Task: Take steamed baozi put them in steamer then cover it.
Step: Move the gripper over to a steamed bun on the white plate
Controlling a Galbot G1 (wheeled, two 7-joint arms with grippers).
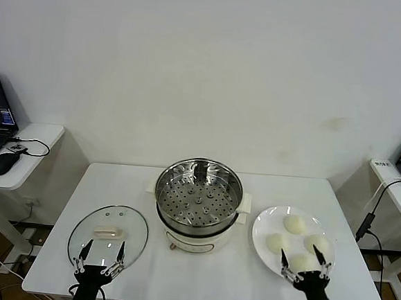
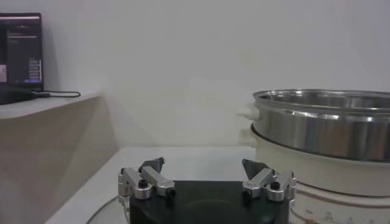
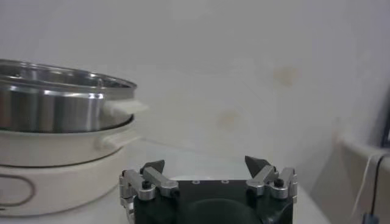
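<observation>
Nearest the robot, the left hand [image 1: 99, 259] hung at the front edge of the white tabletop [image 1: 197, 278] with its fingers spread wide, holding nothing and poised over the near rim of the cover [image 1: 108, 234]. The right hand [image 1: 306, 263] stood just as wide and empty at the front right, its fingertips above the near edge of the white plate [image 1: 262, 228] and just before the closest bun. The cover lay flat on the tabletop at front left, a clear glass disc with a metal rim and a cream oblong handle at its centre. On the plate sat the steamed baozi [image 1: 295, 224], four smooth cream-white rounds grouped close together. Between the cover and the plate, further back at mid-table, stood the steamer [image 1: 198, 191], a shiny perforated steel basket on a cream-white pot base, uncovered, with no buns inside. Both wrist views showed the open fingers with the steamer rising beyond them.
</observation>
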